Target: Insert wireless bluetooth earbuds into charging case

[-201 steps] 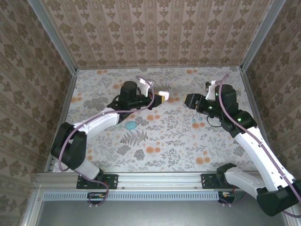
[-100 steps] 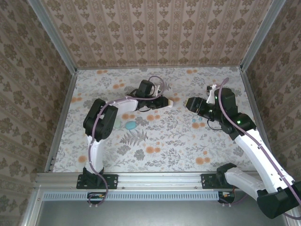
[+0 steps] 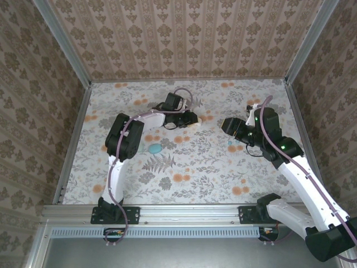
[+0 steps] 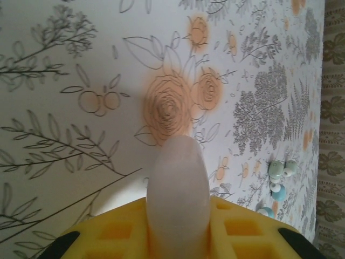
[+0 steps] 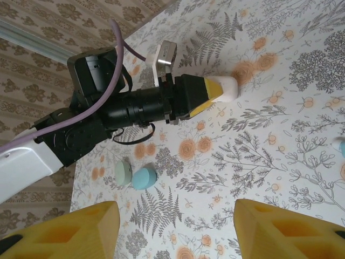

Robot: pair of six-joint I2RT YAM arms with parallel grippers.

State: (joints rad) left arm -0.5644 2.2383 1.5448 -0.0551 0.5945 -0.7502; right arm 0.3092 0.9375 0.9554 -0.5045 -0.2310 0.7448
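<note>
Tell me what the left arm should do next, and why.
Probably lower and release: the left gripper pinches a whitish piece low over the table, apart from the charging case halves, and the right gripper hangs open, nothing in its jaws.

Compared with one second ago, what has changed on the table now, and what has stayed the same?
The left arm swung its elbow from the left edge up toward the middle, while the left gripper moved well down toward the table, keeping its grip on the white item. Nothing was released or newly taken. The right gripper stayed open and barely moved; the charging case halves stayed in place.
</note>
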